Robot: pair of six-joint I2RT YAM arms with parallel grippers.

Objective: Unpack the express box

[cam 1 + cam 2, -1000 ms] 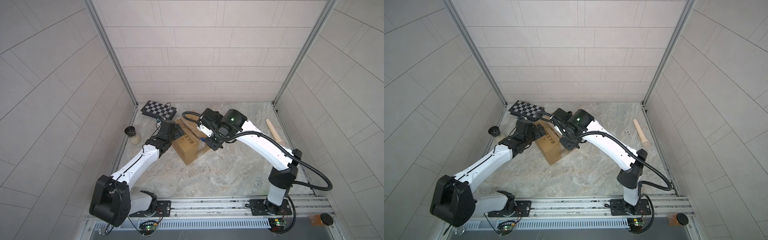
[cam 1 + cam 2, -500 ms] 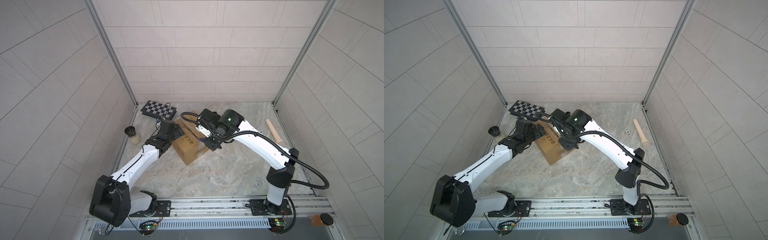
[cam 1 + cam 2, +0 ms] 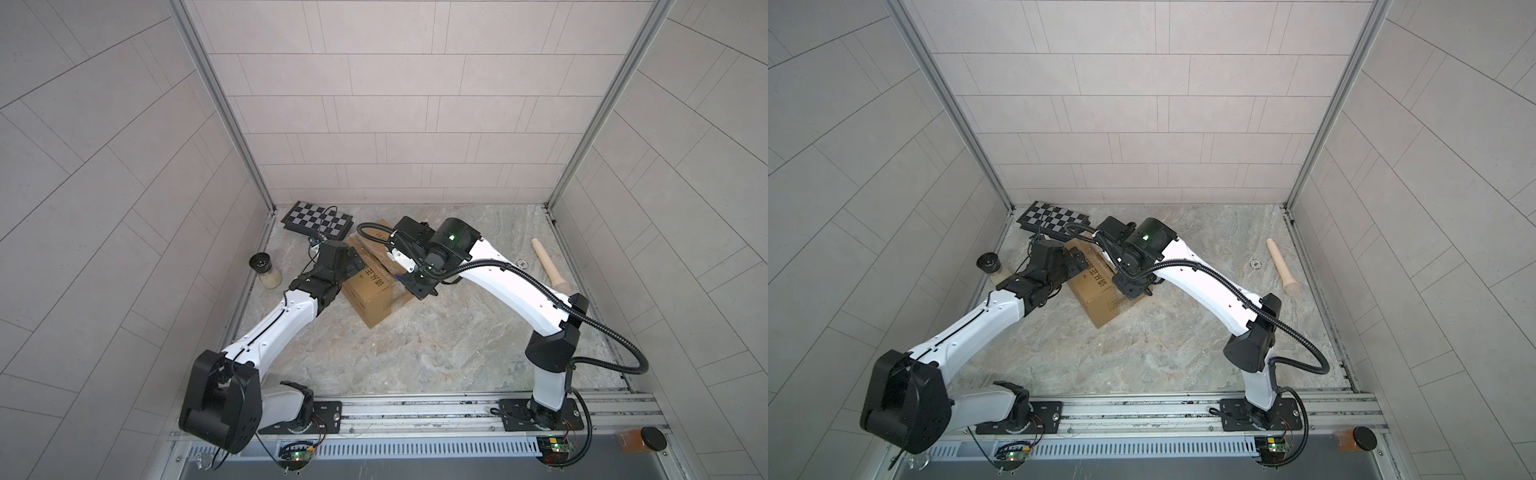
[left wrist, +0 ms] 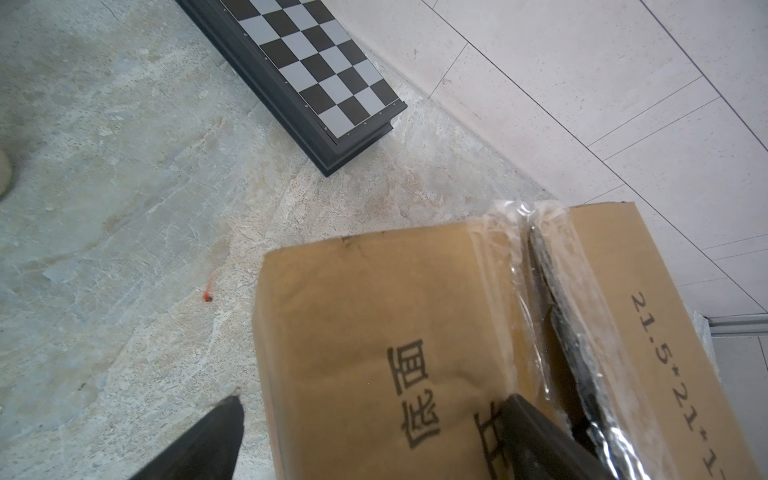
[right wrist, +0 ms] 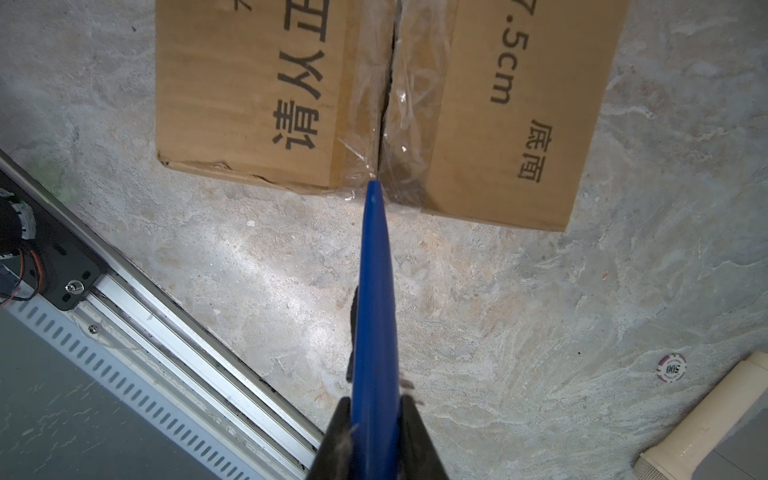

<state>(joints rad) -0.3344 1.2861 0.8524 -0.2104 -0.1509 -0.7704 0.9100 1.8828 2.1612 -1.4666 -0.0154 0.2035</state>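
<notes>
**Express box between the two tools, with a blue stick at its taped seam**

The express box (image 3: 371,291) is sitting on the marble-patterned worktop (image 3: 415,353). In both top views it is lying left of centre and toward the back wall, just in front of the checkered board (image 3: 318,219) and turned cornerwise to the front rail. Its printed face is pointing up, and clear tape (image 4: 515,291) is running along the seam between the two flaps, where a dark gap is showing.

The left tool (image 4: 374,399) is standing wide open and gripping nothing. One finger (image 4: 536,432) is reaching over the box top beside the seam, and the other is hanging past the box's side above the worktop.

The right tool (image 5: 374,413) is clamping a blue tapered stick (image 5: 374,291) between nearly closed jaws. The stick's tip is meeting the taped seam at the box's upper edge, on the side facing the right arm. Whether the tip is piercing the tape cannot be told.

A black-capped jar (image 3: 265,271) is standing by the left wall. A cream cylinder (image 3: 550,266) and a small round chip (image 5: 670,368) are lying well apart from the box on the right.
</notes>
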